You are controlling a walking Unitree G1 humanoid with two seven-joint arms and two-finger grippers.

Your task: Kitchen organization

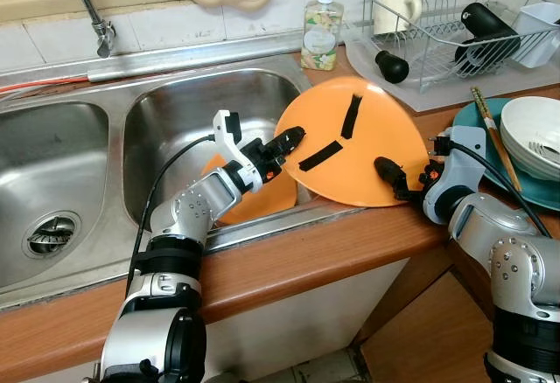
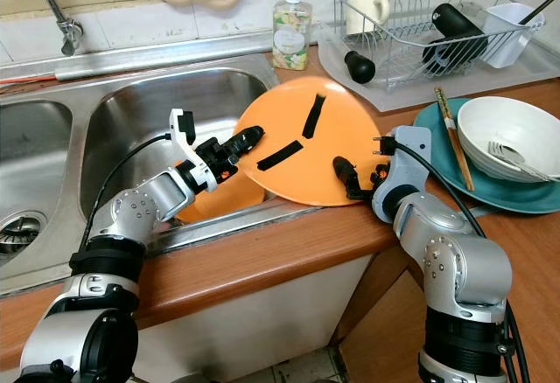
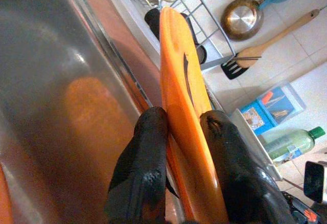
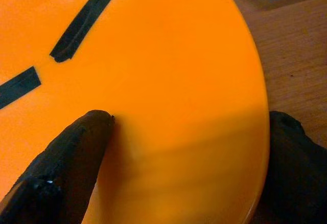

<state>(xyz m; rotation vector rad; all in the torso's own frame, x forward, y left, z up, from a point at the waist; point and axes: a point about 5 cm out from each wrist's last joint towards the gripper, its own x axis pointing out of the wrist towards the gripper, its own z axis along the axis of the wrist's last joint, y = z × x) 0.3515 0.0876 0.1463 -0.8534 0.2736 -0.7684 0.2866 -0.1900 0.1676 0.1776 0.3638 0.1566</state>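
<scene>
the orange plate (image 1: 350, 142) leans tilted over the sink (image 1: 188, 107) edge, half above the bench (image 1: 350, 243). the left claw (image 1: 282, 144) is clenched on its rim, the right claw (image 1: 394, 176) is open around the opposite edge. if the left grip slips, i reckon it slides down into the basin or knocks the stacked bowls (image 1: 534, 138) nearby.

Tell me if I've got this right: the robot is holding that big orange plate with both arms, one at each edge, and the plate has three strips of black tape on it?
Not quite. Only the left gripper clamps its jaws on the orange plate; the right gripper's jaws are open around the opposite edge, and the left eye view shows two black tape strips on it, not three.
</scene>
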